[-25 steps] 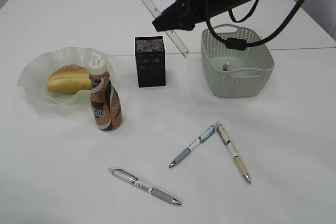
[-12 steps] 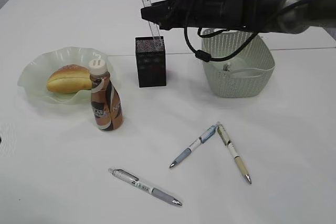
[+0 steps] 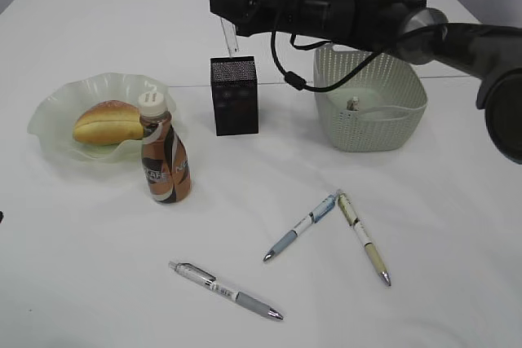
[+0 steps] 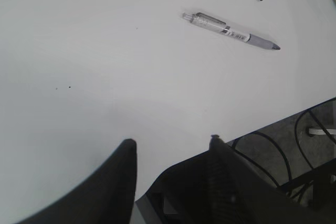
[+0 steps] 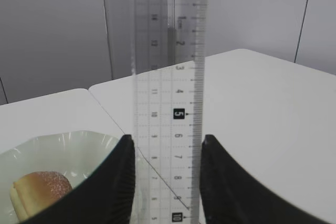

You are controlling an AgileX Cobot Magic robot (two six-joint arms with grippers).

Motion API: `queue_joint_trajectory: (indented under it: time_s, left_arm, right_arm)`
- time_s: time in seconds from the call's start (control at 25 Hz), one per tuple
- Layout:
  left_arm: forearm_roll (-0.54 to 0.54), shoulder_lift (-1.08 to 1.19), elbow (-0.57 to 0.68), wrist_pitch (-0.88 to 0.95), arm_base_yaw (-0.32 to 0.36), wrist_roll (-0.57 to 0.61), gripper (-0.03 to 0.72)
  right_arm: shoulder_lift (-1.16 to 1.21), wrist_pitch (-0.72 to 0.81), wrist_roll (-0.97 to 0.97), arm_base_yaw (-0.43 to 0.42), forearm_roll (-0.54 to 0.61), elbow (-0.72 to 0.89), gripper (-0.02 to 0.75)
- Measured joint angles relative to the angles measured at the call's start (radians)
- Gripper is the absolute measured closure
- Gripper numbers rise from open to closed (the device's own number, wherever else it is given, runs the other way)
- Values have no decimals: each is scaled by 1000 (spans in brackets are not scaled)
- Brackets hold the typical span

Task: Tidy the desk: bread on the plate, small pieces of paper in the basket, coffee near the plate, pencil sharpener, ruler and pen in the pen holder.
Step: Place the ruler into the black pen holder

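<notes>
Clear plastic ruler (image 3: 226, 18) pinched upright in the right gripper (image 3: 236, 7), right over the black pen holder (image 3: 235, 95).

Best bet imo: keep it vertical, line the bottom end up inside the holder's opening, lower it, then let go. Left gripper (image 4: 170, 153) is empty with jaws apart, raised by the table edge. 3 pens still loose on the table.

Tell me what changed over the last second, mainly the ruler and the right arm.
The right gripper swung left with the ruler, which went from slanted beside the basket to nearly upright over the pen holder. Still gripped, not released. Bread, coffee bottle and three pens stayed put.
</notes>
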Motion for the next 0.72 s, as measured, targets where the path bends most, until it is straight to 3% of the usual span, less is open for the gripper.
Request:
queue_joint_trajectory:
  time_s: [0.48, 0.72]
  left_arm:
    - [-2, 0, 0, -12, 0, 0, 365]
    - [-2, 0, 0, -20, 0, 0, 371]
  right_arm:
    - [80, -36, 15, 6, 4, -14, 466]
    - [86, -46, 15, 14, 4, -14, 396]
